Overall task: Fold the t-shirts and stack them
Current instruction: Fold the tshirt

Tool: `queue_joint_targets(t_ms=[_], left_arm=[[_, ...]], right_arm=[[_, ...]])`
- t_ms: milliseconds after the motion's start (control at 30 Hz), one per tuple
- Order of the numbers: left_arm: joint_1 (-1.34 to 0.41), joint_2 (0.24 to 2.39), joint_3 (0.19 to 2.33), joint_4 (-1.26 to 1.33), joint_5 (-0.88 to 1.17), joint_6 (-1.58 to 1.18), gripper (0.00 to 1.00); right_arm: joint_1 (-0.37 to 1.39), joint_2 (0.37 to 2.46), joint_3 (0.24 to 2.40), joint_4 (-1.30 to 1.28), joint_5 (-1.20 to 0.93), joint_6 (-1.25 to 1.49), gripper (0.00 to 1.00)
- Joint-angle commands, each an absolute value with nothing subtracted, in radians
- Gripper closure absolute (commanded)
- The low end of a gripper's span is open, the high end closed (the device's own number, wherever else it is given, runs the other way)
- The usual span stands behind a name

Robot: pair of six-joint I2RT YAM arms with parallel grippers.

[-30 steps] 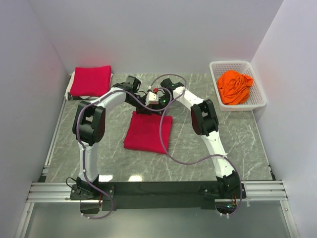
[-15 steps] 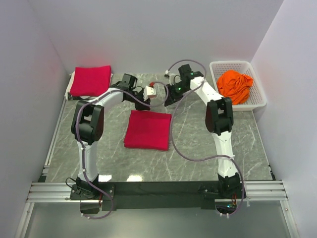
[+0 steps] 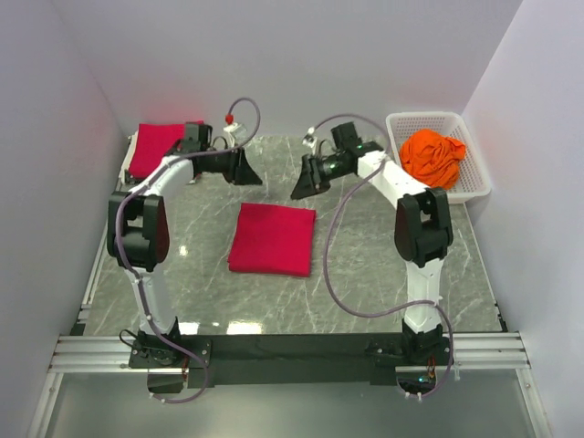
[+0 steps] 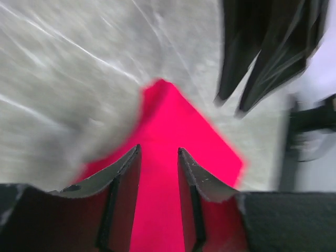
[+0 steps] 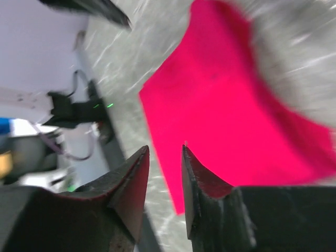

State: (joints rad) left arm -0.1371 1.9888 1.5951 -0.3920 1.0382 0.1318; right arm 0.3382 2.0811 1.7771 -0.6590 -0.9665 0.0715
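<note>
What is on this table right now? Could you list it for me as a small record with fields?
Table middle: centre red t-shirt, folded flat, touched by neither gripper
Far left corner: corner red t-shirt, folded
Far right: white basket holding a crumpled orange t-shirt
Left gripper: empty, jaws slightly apart, raised clear of the cloth
Right gripper: empty, jaws slightly apart, also raised
Surface: grey marbled table
</note>
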Motion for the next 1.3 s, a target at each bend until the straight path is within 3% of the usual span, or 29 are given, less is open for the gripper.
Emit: queue_joint_targets(t_ms=[0,467,667,833,1000,1133,1267], left_arm=[[-0.166,1.976,1.453,-0.211,1.154,-0.250,0.61],[-0.146,2.206,1.336,0.152,0.986,-0.626,0.66],[-0.132,2.097,1.276,0.279,1.011,-0.680,0.64],[-0.114,1.897,1.176,0.259,1.006,-0.693,0.63],[-0.135,1.741,0.971,0.371,1.002,-0.785,0.62],[-0.152,1.765,0.836,0.458,0.999,-0.836,0.62],[-0.147,1.853,0.815,0.471,0.977,-0.821,0.64]], right_arm=[[0.385,2.112,1.698,-0.490,-1.086,0.232,0.63],[0.305,2.427,1.919,-0.538,-0.832,0.184,0.65],[0.290,2.335,1.974,-0.583,-0.834,0.106,0.64],[0.305,2.140,1.719,-0.481,-0.949,0.211,0.63],[0.362,1.979,1.383,-0.178,-0.997,0.449,0.63],[0.406,1.996,1.253,-0.009,-1.012,0.566,0.63],[0.449,2.065,1.229,-0.009,-0.986,0.539,0.63]])
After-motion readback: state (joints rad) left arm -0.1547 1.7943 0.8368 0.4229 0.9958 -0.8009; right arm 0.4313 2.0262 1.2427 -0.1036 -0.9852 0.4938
